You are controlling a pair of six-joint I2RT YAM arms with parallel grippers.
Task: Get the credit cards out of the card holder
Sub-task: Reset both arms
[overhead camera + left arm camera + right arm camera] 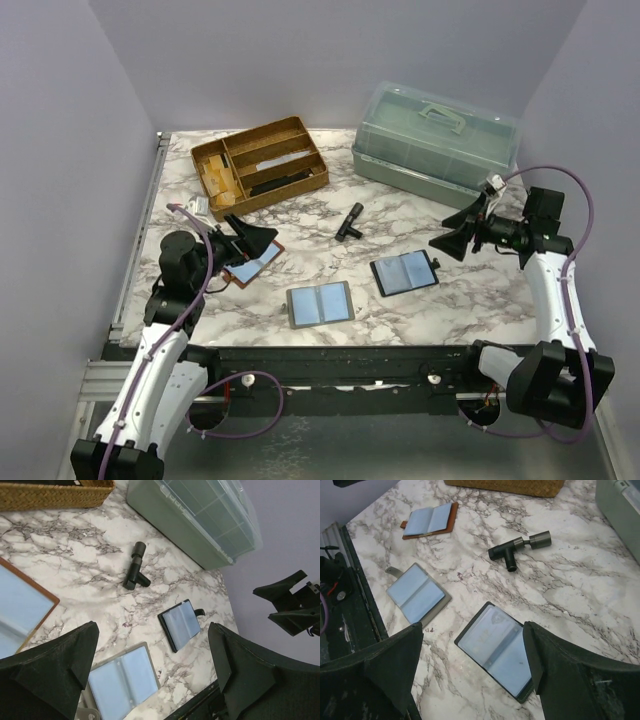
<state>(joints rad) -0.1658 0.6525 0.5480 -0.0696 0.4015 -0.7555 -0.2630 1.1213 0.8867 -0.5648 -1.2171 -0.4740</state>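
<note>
The right gripper (452, 233) hangs wide open and empty over the right side of the tabletop (400, 215), and the black card holder (166, 632), spread flat with the credit cards (404, 272) inside, lies just left of it toward the front edge, long side along that edge.

Near the front of the table (420, 215) lie the left card holder (255, 262), middle card holder (320, 304) and right card holder (404, 272), credit cards (333, 302) inside. Behind them lies a T-shaped fitting (350, 221), with a divided tray (290, 192) back left and a lidded box (435, 140) back right.
</note>
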